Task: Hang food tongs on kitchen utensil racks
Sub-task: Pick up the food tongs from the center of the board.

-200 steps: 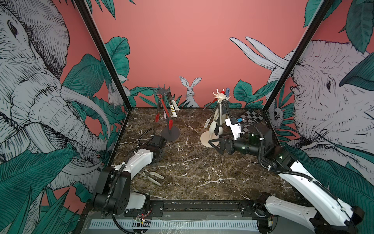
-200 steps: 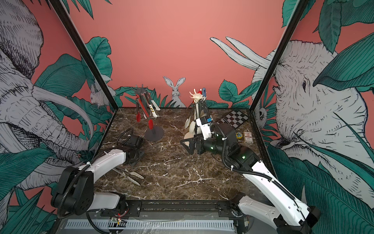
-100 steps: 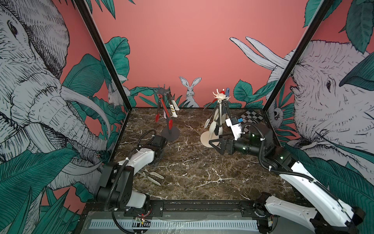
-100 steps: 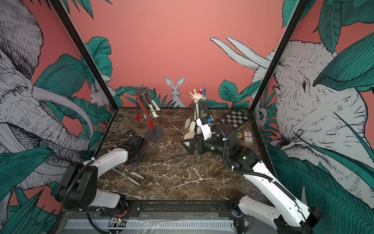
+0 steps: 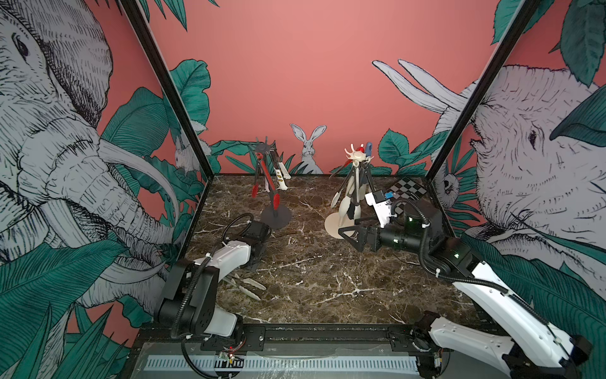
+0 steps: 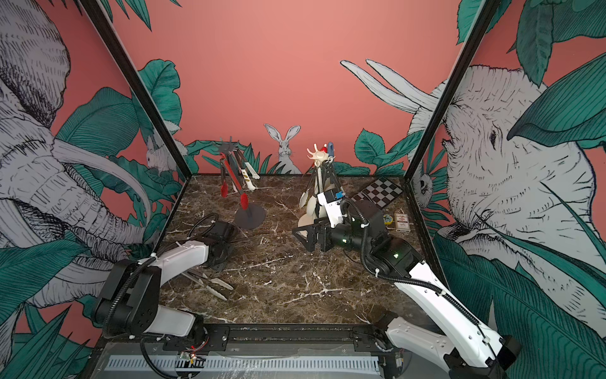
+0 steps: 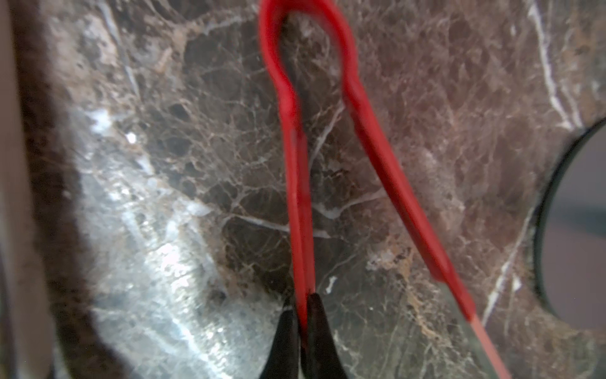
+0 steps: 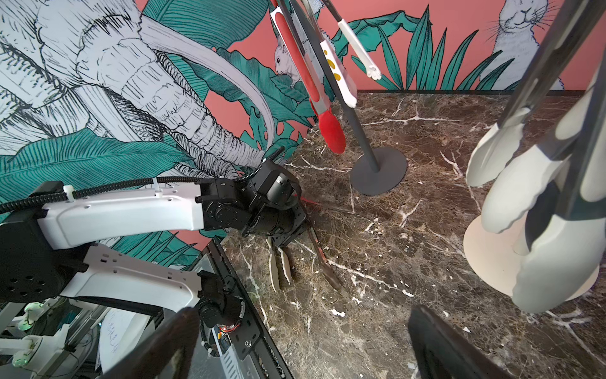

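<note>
- Where the left arm reaches down to the marble table [image 5: 328, 279], the left gripper [image 7: 303, 306] is clamped tight. Its two black fingertips [image 7: 285, 341] pinch one arm of the red tongs [image 7: 390, 177], some way down from the looped end.
- Second arm of the red tongs splays free and the gripper does not touch it. Whether the tongs rest on the marble or are raised off it cannot be told.
- Right gripper [image 8: 304, 311] hangs with its jaws spread wide, gripping nothing, high above the table near the cream rack [image 5: 331, 223].
- Dark grey rack [image 5: 276, 216] stands upright toward the rear of the table. Red-tipped tongs [image 5: 255, 191] and white tongs [image 5: 282, 179] hang from its crown of hooks.
- Cream rack is upright, with cream-tipped tongs [image 5: 344, 208] hanging beside its pole among others.
- Loose on the table, just beside the left arm: a cream-tipped pair [image 8: 278, 265], not in any grip.
</note>
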Robot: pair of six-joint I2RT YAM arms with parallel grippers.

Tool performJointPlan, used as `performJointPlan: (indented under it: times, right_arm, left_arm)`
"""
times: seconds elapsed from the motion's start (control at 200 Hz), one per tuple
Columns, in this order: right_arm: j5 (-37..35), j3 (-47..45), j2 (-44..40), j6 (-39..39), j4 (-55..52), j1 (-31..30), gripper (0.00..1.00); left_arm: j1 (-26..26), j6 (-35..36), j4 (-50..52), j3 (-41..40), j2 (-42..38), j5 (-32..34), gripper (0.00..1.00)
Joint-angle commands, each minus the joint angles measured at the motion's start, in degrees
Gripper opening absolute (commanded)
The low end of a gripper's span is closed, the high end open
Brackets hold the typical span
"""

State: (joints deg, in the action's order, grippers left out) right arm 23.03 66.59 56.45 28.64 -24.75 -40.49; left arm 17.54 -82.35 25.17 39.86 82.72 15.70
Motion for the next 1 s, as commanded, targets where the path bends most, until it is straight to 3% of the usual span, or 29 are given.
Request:
performJointPlan:
  times: [0.0,0.31,0.52,0.855,0.995]
  right_arm:
    - [0.36,1.13,-0.64,-1.04,0.86,0.16,0.99]
    - [0.37,1.18,-0.37,-1.30,1.10,0.32,0.99]
    - [0.20,1.27,-0.47,-1.71,0.87,0.50,0.99]
    - [0.48,2.05,0.24,-2.39,0.86,0.81,0.99]
    - [0.47,2.43,0.55,-2.73,0.87,0.98,0.99]
  left_arm:
    - [-0.05,2.32,1.72,0.20,-0.94,1.47,0.00]
    - [-0.36,11.66,9.30,7.83,-2.97,5.35,0.00]
    - [-0.41,21.71,14.14,13.15,-5.18,8.56,0.00]
    - [-1.41,35.10,18.57,14.72,-14.07,13.07,0.00]
    - [-2.16,43.46,15.42,13.96,-19.18,12.33,0.00]
